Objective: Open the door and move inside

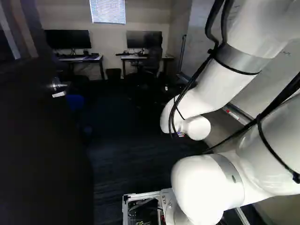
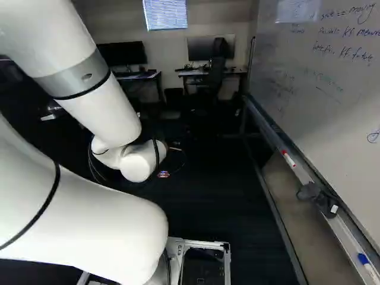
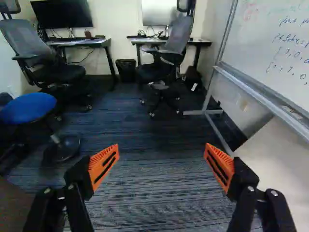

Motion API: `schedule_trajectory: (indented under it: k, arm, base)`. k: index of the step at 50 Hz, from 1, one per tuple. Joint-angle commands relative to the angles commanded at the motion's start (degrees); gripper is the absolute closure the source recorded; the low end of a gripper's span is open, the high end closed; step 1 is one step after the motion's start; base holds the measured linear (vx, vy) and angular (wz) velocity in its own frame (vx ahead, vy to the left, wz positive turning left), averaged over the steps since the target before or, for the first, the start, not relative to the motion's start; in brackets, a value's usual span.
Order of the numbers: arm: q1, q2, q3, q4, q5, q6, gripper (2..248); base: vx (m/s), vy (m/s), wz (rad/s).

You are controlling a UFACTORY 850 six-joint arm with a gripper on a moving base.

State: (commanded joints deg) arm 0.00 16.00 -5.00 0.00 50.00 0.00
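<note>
The dark door stands swung open along the left of the left base view, with its metal handle facing the room. Part of that handle also shows beyond the arm in the right base view. The arm's white wrist end is well to the right of the handle, apart from the door; it hides the fingers in both base views. In the wrist view my gripper is open, its orange pads wide apart with only carpeted floor seen between them.
Along the right runs a whiteboard on a metal frame, its tray holding markers and a dark cloth. Two desks with monitors and office chairs stand at the far wall, a bin between them. A blue stool is on the left.
</note>
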Motion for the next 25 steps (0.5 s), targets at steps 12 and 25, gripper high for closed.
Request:
schedule_trajectory:
  k: [12,25]
  arm:
    - [0.0,0.0,0.0,0.0,0.0,0.0,3]
    - [0.0,0.0,0.0,0.0,0.0,0.0,3]
  base:
    - [0.21,0.008,-0.013]
    - [0.206,0.007,-0.012]
